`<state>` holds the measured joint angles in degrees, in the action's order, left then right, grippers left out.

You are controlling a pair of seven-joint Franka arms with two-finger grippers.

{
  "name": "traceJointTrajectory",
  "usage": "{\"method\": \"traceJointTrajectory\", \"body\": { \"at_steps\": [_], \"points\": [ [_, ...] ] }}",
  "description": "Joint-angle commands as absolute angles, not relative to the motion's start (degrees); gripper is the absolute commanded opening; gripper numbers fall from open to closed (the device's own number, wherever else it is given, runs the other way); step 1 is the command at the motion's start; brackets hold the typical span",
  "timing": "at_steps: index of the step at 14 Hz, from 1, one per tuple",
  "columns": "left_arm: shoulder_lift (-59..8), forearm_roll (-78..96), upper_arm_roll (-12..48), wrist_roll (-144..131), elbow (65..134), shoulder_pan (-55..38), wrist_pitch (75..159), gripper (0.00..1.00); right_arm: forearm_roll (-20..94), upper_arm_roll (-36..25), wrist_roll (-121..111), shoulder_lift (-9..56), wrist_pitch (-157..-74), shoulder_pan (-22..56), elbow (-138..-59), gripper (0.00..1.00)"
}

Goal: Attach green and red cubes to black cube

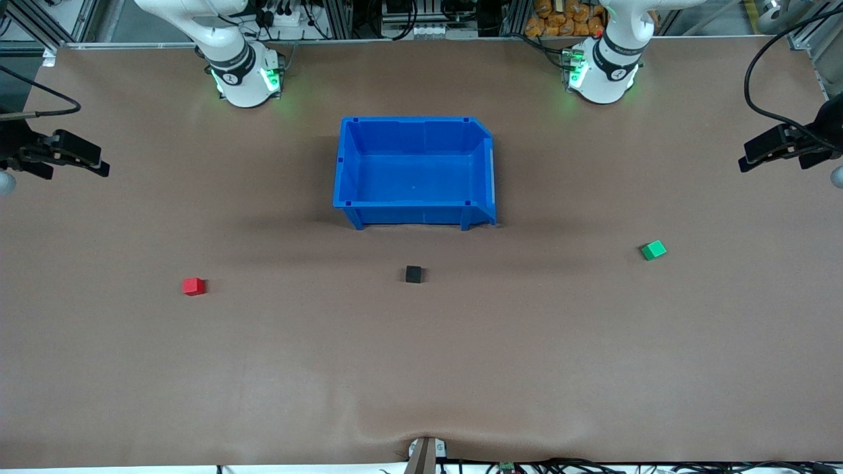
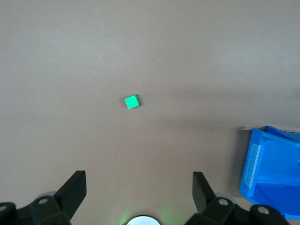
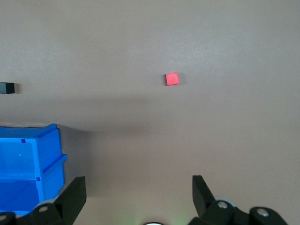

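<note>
Three cubes apart: red cube [image 1: 193,286], black cube [image 1: 413,274], green cube [image 1: 653,250]; left hand [image 2: 136,190], right hand [image 3: 136,190] spread wide, empty.

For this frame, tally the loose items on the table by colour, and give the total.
Red: 1, a small red cube
Black: 1, a small matte black cube
Green: 1, a small green cube
Blue: 1, an open blue plastic bin
Total: 4
</note>
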<state>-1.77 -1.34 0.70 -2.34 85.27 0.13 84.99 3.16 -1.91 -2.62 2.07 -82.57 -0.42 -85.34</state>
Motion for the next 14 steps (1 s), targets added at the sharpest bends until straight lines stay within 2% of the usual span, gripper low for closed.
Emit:
{"method": "traceJointTrajectory", "body": {
  "at_steps": [1, 9, 14],
  "points": [
    [-2.6, -1.8, 1.1, -1.9, 84.6, 0.6, 84.7, 1.0, 3.7, -2.0, -1.8, 1.6, -82.4, -0.3, -85.3, 1.0],
    [-3.3, -1.8, 0.8, -2.3, 84.6, 0.9, 83.0, 1.0, 8.6, -2.1, -1.8, 2.5, -84.7, -0.4, -85.3, 1.0],
    [-5.3, -4.2, 0.9, -1.7, 84.6, 0.4, 82.9, 1.0, 12.7, -2.0, -1.9, 5.5, -87.7, -0.1, -85.4, 1.0]
  ]
}}
